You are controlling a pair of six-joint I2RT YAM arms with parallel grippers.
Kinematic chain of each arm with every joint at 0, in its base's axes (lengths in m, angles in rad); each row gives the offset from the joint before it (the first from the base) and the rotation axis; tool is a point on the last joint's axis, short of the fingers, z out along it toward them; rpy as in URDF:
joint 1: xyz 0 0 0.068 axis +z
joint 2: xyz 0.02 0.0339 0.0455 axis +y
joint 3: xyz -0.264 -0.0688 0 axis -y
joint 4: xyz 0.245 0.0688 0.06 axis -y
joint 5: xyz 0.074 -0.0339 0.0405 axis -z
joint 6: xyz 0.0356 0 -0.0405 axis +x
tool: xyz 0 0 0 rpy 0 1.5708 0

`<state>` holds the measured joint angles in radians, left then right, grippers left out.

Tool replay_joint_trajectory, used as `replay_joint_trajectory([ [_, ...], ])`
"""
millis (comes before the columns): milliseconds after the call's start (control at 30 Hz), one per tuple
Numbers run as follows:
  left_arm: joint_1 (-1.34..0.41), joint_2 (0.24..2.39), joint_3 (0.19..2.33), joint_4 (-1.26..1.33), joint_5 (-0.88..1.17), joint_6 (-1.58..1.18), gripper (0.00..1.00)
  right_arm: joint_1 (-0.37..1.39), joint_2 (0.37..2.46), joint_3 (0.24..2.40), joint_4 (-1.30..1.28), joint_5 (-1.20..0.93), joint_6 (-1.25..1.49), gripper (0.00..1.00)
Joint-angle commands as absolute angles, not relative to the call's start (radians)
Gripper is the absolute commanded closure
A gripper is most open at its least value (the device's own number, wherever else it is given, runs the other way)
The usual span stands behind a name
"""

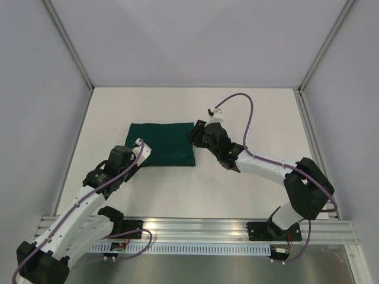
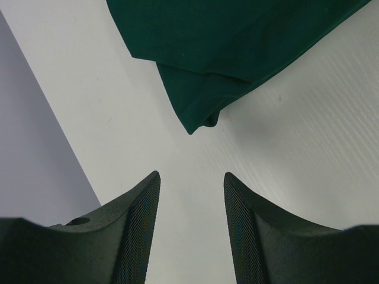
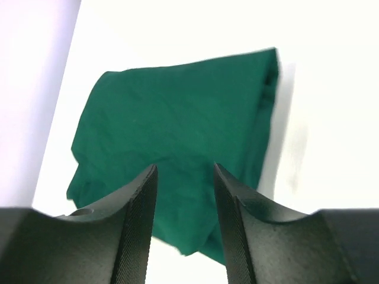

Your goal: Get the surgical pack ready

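— Right claw (image 3: 184, 171) stands about half open, I'd say: black ribbed jaws apart, nothing pinched between them.
— Agreed. Through the gap you see the dark green cloth folded into a flat rectangular bundle (image 3: 177, 118), lying under and beyond the tips. Whether the tips brush the fabric, I cannot tell.
— Where does that bundle lie?
— Flat on the white tabletop (image 1: 237, 189), left of its middle, long sides running across. Its right end shows loose layered edges.
— And the right claw against it?
— At the bundle's right edge, by the far corner, with the arm reaching in from the right.
— What about the left claw (image 2: 191, 177)?
— Also partly open and holding nothing, with bare table showing between its jaws. It sits at the bundle's left end, a pointed corner of cloth just ahead of its tips, not touching.
— Anything else?
— A purple cable (image 1: 251, 121) loops up over the right arm, right of the bundle. A silver aluminium rail (image 1: 195, 228) runs along the near edge, well apart from the bundle.
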<state>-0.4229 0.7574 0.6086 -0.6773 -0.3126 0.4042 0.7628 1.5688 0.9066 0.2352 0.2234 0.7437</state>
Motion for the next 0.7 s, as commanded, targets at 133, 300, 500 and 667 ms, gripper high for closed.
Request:
replay_joint_trajectory([
  [133, -0.416, 0.742, 0.607, -0.672, -0.305, 0.383, 0.43, 0.888, 1.688, 1.083, 0.135, 0.124, 0.468, 0.85],
  [300, -0.413, 0.744, 0.600, -0.672, -0.316, 0.385, 0.43, 0.888, 1.775, 1.052, 0.212, 0.058, 0.554, 0.99],
  [500, -0.413, 0.752, 0.601, -0.670, -0.310, 0.385, 0.43, 0.900, 1.822, 1.031, 0.201, 0.052, 0.583, 0.99],
  [667, -0.410, 0.756, 0.600, -0.673, -0.310, 0.385, 0.43, 0.900, 1.799, 1.049, 0.132, 0.089, 0.558, 1.00],
])
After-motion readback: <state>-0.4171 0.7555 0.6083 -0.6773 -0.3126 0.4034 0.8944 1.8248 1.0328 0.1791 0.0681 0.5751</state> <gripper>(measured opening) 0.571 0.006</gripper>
